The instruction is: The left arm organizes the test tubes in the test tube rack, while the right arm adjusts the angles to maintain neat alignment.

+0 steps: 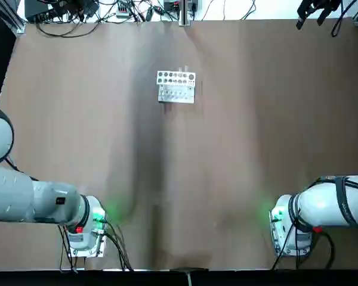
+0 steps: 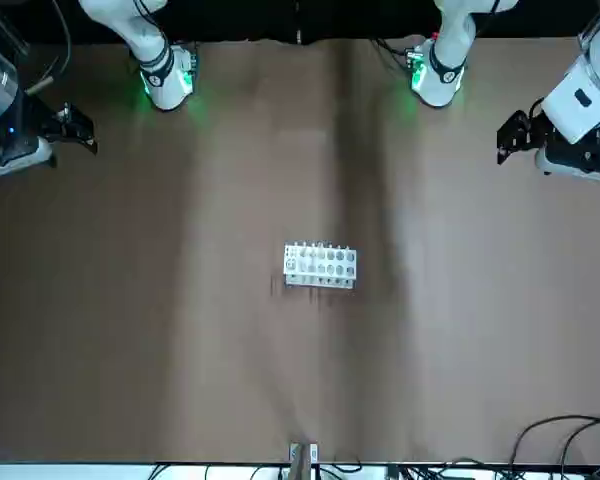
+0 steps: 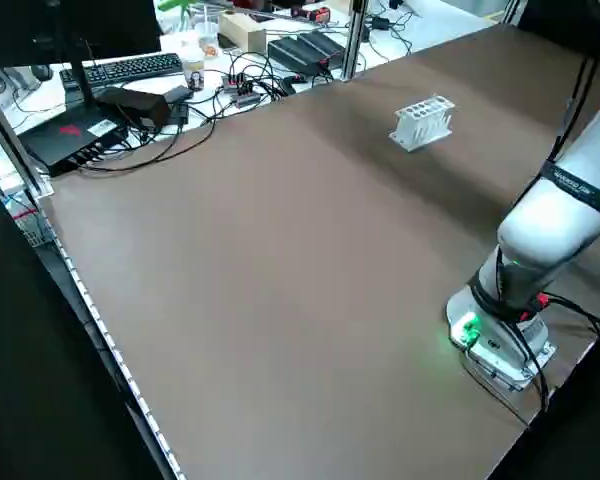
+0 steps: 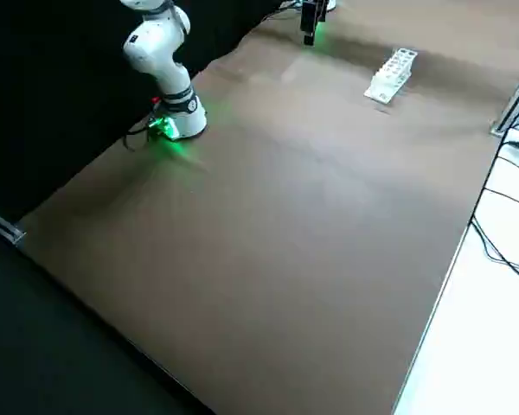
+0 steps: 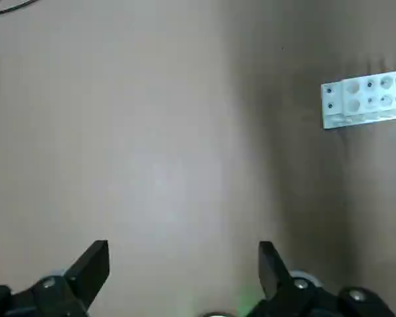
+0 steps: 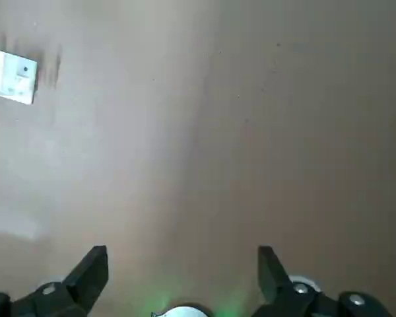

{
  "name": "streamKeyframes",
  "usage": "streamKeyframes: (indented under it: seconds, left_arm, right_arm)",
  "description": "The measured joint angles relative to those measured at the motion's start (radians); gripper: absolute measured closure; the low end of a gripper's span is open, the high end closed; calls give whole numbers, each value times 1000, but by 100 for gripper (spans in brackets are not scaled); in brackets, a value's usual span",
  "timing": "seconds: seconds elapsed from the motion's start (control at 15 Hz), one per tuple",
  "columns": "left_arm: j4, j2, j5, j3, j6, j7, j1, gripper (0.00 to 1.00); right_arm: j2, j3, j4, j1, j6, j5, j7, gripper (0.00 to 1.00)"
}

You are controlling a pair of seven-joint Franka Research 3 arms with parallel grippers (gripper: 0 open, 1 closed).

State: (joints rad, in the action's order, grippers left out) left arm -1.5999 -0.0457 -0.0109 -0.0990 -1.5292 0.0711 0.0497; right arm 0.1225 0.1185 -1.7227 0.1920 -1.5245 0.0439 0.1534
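Observation:
The test tube rack (image 1: 176, 87) is small and white and stands alone at the table's far middle, also seen as the rack (image 2: 320, 265) in the front view. Faint clear test tubes (image 1: 182, 71) seem to rise from its far row; I cannot tell them apart. The left arm (image 1: 30, 199) is folded back over its green-lit base, and the left gripper (image 5: 183, 261) hangs open and empty high above bare table, with the rack (image 5: 366, 99) far off. The right arm (image 1: 328, 205) is likewise drawn back. Its right gripper (image 6: 183, 264) is open and empty, far from the rack (image 6: 12, 76).
Cables and electronics (image 1: 95, 11) lie beyond the table's far edge, with a keyboard (image 3: 130, 68) and boxes on the bench at the left. A metal post (image 1: 183, 12) stands at the far edge. Brown tabletop (image 1: 185, 179) stretches between both bases and the rack.

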Motion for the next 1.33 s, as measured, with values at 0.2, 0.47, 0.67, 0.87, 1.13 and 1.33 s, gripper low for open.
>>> streamKeyframes:
  seconds: [0.2,0.47,0.67,0.87,1.13,1.33]
  left_arm:
    - [-4,0,0,0,1,4,-1,0]
    - [-14,16,8,-5,1,1,12,0]
    - [-15,58,102,-21,-2,-63,42,0]
    - [4,128,137,-54,-17,-164,90,0]
    - [44,239,133,-57,-87,-307,219,0]
    - [56,312,81,-55,-201,-476,316,0]
  right_arm:
    - [0,1,0,0,0,0,0,0]
    - [0,2,0,0,0,0,0,0]
    - [0,2,0,0,0,0,0,0]
    - [0,2,0,0,0,0,0,0]
    - [0,4,0,-1,0,0,0,0]
    - [0,5,0,-1,0,0,0,0]
